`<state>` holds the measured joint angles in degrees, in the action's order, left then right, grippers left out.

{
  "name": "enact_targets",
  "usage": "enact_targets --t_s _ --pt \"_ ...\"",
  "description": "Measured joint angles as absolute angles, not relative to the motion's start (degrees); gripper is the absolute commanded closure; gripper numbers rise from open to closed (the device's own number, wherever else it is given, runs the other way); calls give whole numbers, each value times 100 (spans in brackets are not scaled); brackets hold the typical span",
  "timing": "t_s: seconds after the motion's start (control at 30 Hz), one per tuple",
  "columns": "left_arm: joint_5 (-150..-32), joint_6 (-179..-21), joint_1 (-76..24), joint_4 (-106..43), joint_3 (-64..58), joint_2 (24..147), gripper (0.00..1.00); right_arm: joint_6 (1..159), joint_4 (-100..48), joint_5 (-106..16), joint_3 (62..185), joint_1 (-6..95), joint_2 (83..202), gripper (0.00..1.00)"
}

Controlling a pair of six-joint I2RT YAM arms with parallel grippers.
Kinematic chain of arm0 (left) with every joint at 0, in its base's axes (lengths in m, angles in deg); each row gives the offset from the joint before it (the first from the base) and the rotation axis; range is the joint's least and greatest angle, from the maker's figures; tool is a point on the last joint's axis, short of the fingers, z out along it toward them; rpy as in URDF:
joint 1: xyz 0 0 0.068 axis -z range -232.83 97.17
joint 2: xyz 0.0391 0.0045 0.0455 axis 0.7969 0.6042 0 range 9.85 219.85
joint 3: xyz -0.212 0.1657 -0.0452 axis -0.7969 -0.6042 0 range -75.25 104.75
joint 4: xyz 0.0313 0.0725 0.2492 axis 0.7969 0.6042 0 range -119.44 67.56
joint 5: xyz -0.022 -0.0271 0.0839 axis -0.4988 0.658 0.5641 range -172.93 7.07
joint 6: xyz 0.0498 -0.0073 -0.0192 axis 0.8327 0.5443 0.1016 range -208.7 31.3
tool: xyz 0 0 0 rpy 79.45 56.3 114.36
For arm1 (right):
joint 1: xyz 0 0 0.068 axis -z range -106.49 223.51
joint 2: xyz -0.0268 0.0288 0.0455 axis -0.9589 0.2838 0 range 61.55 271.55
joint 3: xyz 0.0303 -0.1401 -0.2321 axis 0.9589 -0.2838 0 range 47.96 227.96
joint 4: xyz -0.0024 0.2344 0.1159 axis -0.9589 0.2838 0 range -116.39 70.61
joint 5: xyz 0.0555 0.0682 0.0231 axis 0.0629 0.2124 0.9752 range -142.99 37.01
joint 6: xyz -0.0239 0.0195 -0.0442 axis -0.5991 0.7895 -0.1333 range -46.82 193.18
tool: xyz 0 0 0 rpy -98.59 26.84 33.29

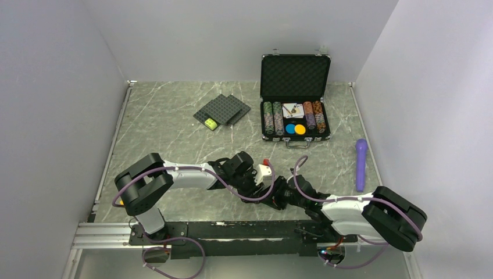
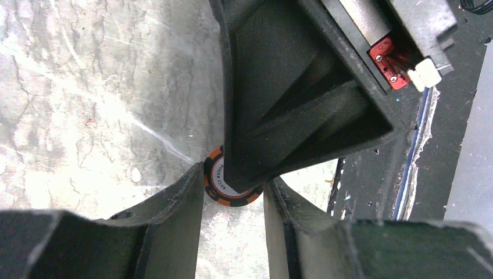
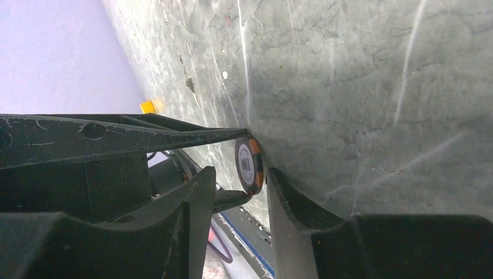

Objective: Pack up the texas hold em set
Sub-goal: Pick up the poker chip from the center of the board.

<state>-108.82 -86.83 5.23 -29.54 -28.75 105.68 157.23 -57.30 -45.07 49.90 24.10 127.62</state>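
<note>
- Orange-and-black chip [image 3: 249, 165] is standing on edge low at the surface [image 1: 174, 133], near its front edge, between both arms; whether it is touching down is not clear.
- Left jaws are clamping it across its rim.
- Right jaws are straddling its flat faces, apart and not yet gripping.
- Its faces are turning squarely to the right jaws' pads, so closing straight in looks enough.
- Case [image 1: 295, 75] is lying open at the far right, well apart and nearer the right arm [image 1: 343, 206].
</note>
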Motion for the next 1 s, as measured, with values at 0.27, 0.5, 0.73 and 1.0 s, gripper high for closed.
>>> enact_targets --t_s 0.27,0.5,0.73,1.0 --pt "-10922 -8751 503 -3050 -2928 10555 79 15863 -5829 -4655 4915 2303 12770 63" --pt "-10957 -8786 488 -3079 -2943 10555 79 15937 -5993 -4721 4911 2244 12930 66" --pt "-10976 -8897 482 -3173 -3004 10529 80 16020 -6301 -4765 4904 2194 13205 72" --pt "-11003 -8965 477 -3175 -3004 10529 70 16088 -6456 -4839 4863 2133 13376 98"
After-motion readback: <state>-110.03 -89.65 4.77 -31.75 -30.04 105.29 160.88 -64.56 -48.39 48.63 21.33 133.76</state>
